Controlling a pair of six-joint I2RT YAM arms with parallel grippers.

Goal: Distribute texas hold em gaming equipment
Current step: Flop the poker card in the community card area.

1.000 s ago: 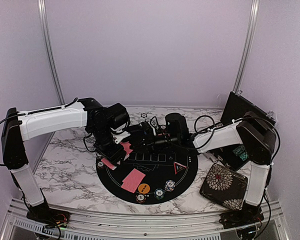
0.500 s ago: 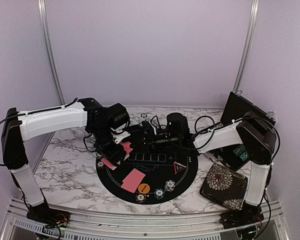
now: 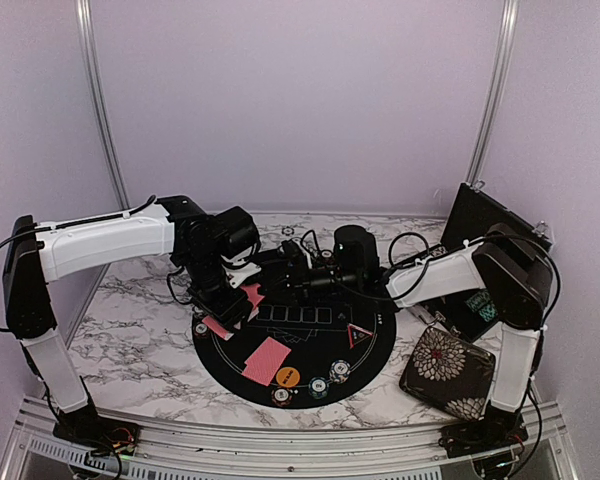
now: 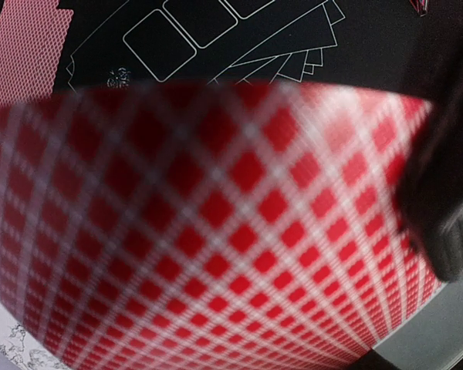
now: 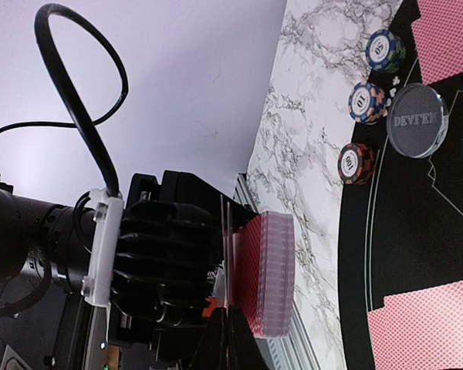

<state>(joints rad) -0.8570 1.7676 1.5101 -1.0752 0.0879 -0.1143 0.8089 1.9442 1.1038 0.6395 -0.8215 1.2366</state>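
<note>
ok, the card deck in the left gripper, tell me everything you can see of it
The deck is a thick, squared-up stack of cards with red-and-white diamond-lattice backs and pinkish edges. The left gripper holds it clear of the black round mat, over its far-left part. In the left wrist view its back fills the frame, blurred, one dark finger against its right side.

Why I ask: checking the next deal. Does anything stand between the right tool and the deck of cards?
Nothing visible does. The right tool, shut, sits right beside the deck of cards, which the left tool holds.
</note>
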